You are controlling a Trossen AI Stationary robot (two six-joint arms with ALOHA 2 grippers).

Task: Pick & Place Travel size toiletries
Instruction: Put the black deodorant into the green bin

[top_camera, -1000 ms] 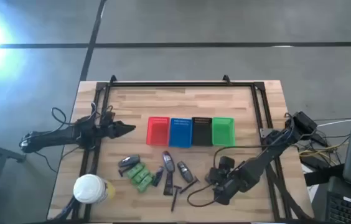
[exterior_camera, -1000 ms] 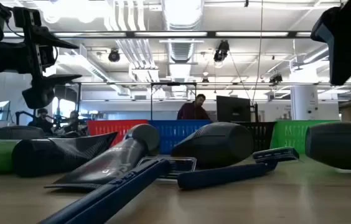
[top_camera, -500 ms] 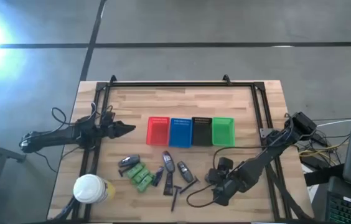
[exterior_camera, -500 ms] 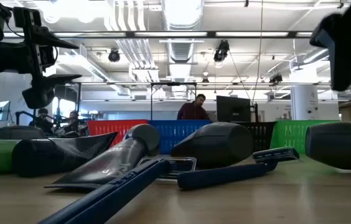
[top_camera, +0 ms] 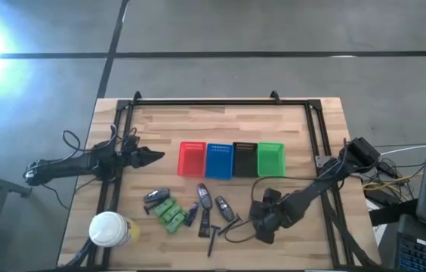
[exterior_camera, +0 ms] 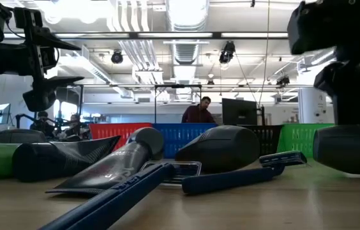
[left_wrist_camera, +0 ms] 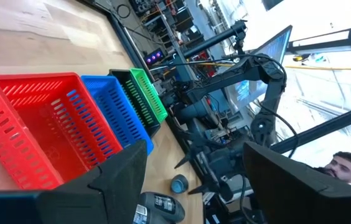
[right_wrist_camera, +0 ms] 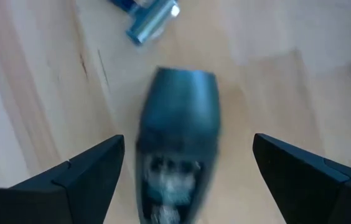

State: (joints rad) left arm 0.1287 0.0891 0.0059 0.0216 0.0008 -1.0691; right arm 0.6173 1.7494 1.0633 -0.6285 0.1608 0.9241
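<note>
My right gripper (right_wrist_camera: pixel 185 180) hung with fingers spread either side of a dark tube (right_wrist_camera: pixel 177 134) lying flat on the table (top_camera: pixel 288 121), to straddle it for pickup; left gripper (top_camera: pixel 155 156) waited, fingers apart, beside the baskets (top_camera: pixel 232 159).

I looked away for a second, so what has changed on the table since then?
The right gripper has moved down toward the toiletries and now hangs open over a grey oblong piece, holding nothing. The left gripper, the baskets and the yellow container stayed put.
</note>
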